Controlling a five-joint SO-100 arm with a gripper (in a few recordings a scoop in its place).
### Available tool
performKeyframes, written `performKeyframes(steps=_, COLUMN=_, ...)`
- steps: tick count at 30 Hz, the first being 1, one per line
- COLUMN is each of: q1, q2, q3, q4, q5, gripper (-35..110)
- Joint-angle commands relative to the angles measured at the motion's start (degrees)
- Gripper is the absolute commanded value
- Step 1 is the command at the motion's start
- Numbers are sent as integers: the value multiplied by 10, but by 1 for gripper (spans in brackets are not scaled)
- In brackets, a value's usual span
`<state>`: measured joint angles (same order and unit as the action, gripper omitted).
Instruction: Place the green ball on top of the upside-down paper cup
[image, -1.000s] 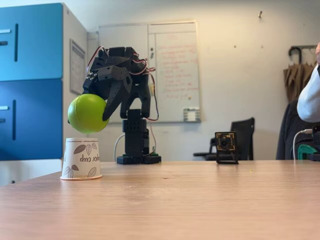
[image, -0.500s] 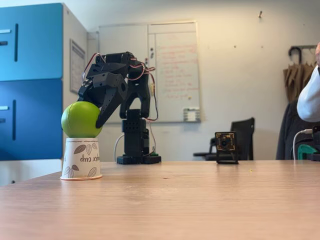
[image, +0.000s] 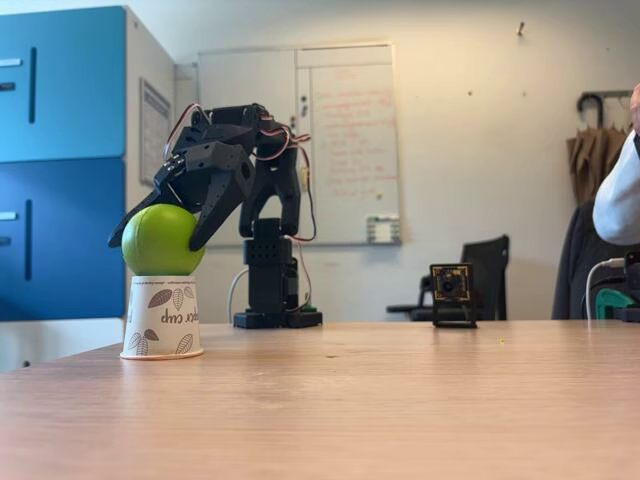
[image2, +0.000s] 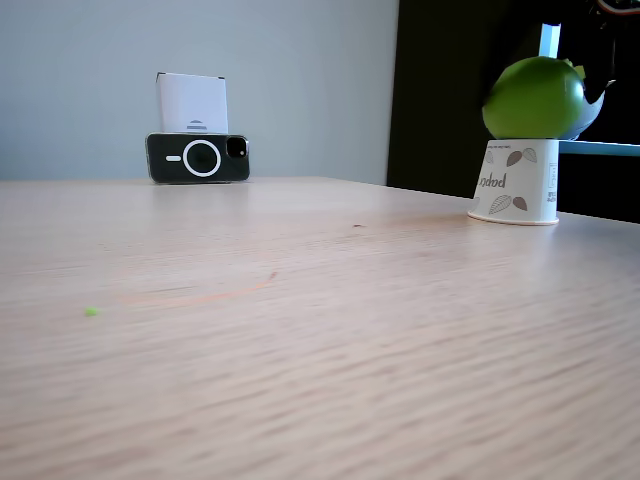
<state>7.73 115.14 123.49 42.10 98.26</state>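
Note:
The green ball (image: 158, 240) rests on top of the upside-down paper cup (image: 162, 318), a white cup with brown leaf prints standing at the left of the wooden table (image: 400, 400). My black gripper (image: 153, 246) reaches down over the ball from above right. It is open, with one finger spread out to the ball's left and the other lying along its right side. In the other fixed view the green ball (image2: 535, 97) sits on the cup (image2: 516, 181) at the right, against a dark background.
The arm's base (image: 275, 300) stands at the table's back edge behind the cup. A small camera on a stand (image: 452, 293) is at the back right. A person's sleeve (image: 620, 200) shows at the right edge. A phone propped against a white box faces the table.
The ball came down to the left from above the cup and now sits on it. The gripper's left finger has swung outward off the ball.

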Motion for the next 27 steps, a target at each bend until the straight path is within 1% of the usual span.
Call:
performKeyframes(steps=1, q1=-4, q2=37, q3=-2, q4=-6, q5=3, gripper=51)
performKeyframes(steps=12, q1=-2, q2=127, q3=6, q4=5, q5=1, gripper=51)
performKeyframes(steps=16, q1=5, q2=177, q3=6, q4=4, q5=-1, gripper=47)
performKeyframes(steps=20, q1=4, q2=234, q3=13, q4=5, q5=-1, gripper=37)
performKeyframes(steps=22, q1=3, q2=271, q3=28, q4=3, q5=-1, gripper=30)
performKeyframes(steps=26, q1=-5, q2=357, q3=79, q4=16, q5=-1, gripper=4)
performKeyframes(steps=27, q1=-8, q2=379, q3=100, q4=18, q5=-1, gripper=0)
